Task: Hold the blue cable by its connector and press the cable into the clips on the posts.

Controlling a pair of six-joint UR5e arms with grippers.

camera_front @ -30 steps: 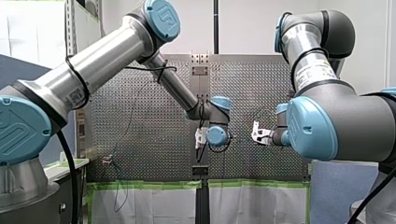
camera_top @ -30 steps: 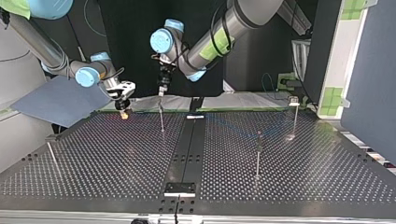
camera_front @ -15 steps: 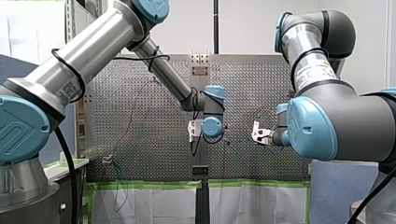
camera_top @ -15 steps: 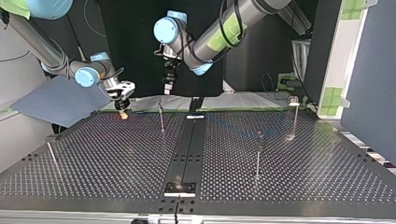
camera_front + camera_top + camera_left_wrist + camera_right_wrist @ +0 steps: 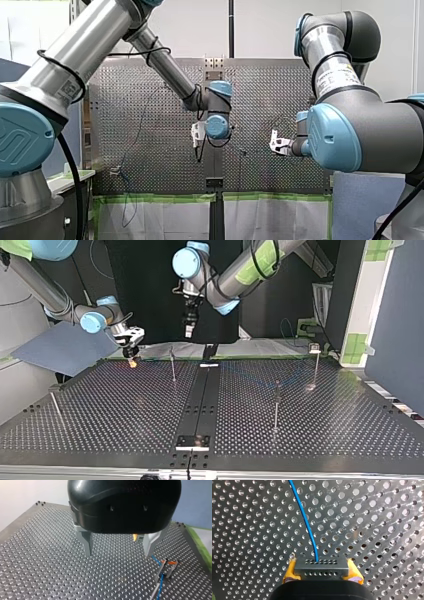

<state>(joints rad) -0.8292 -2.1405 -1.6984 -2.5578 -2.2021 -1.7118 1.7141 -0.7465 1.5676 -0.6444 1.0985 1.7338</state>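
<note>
Evidently the routing is under way rather than finished. My right gripper (image 5: pixel 321 573) is clamped by its yellow pads (image 5: pixel 289 572) on the black connector (image 5: pixel 321 566), low over the perforated table (image 5: pixel 374 517). The blue cable (image 5: pixel 308 527) runs ahead from the connector across the holes.

My left gripper (image 5: pixel 118 551) hangs above the table with its metal fingers (image 5: pixel 86 542) spread and nothing between them. Just beside it, the cable appears to pass through the clip (image 5: pixel 170 566) on a post. In the top view this gripper hangs above a post (image 5: pixel 172 362) near the table's far edge. The other posts (image 5: pixel 276 402) stand well apart from it, and I cannot make out any cable at them.

The next move, I judge, calls for bringing the cable's slack to the next clip and pressing it squarely in, with the connector held steady. A label (image 5: pixel 334 75) on my right arm (image 5: pixel 360 130) carries print too small to read.
</note>
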